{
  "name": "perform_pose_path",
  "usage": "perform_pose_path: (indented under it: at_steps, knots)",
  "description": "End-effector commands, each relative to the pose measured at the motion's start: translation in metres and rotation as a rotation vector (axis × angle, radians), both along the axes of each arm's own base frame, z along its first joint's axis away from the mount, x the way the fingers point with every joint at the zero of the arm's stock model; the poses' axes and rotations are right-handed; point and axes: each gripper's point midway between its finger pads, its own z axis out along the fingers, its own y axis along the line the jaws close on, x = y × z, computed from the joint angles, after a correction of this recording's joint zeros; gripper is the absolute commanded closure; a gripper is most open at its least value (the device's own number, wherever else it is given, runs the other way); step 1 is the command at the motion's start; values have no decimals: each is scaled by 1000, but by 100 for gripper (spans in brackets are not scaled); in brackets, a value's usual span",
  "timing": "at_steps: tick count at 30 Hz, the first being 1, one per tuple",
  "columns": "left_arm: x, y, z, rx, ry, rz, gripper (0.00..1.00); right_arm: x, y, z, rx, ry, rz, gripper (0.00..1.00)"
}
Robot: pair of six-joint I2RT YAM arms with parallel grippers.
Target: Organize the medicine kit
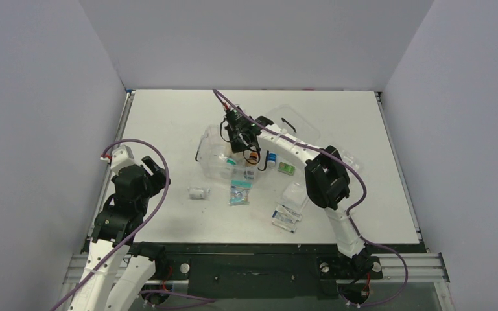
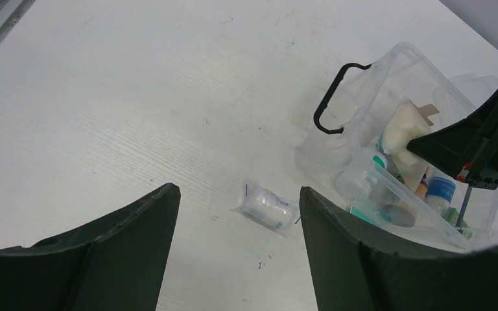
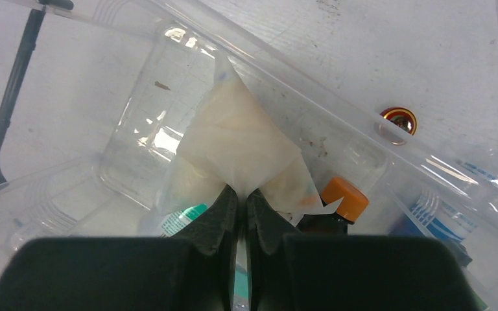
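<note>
The medicine kit, a clear box with black side clips, stands at the table's middle and shows in the left wrist view. My right gripper hangs over it, shut on a corner of a cream packet whose body dangles inside the box. An orange-capped brown bottle and a green-labelled container lie in the box beneath. My left gripper is open near the table's left side, well apart from the kit. A wrapped bandage roll lies on the table ahead of its spread fingers.
Loose supplies lie in front of the kit: the bandage roll, a teal packet and flat packets; a blue-capped bottle and a green box lie to its right. The clear lid with a black handle lies behind the kit.
</note>
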Motion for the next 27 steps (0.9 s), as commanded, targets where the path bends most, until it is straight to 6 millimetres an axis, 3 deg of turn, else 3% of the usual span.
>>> perform_pose_path:
  at_steps: [1, 10, 18, 22, 27]
  knots:
    - [6, -2, 13, -4, -51, -11, 34, 5, -24, 27, -79, -69, -14, 100]
    - [6, -2, 13, -4, -49, -13, 34, 0, -50, 17, -213, -49, -24, 100]
    - [7, -2, 13, -4, -51, -11, 34, -5, -52, 40, -218, -56, 5, 100]
    - [7, -2, 13, -5, -52, -14, 34, -5, -42, 55, -169, -77, 26, 100]
    - [7, -3, 13, -6, -52, -15, 34, -9, -4, 79, -22, -110, 57, 100]
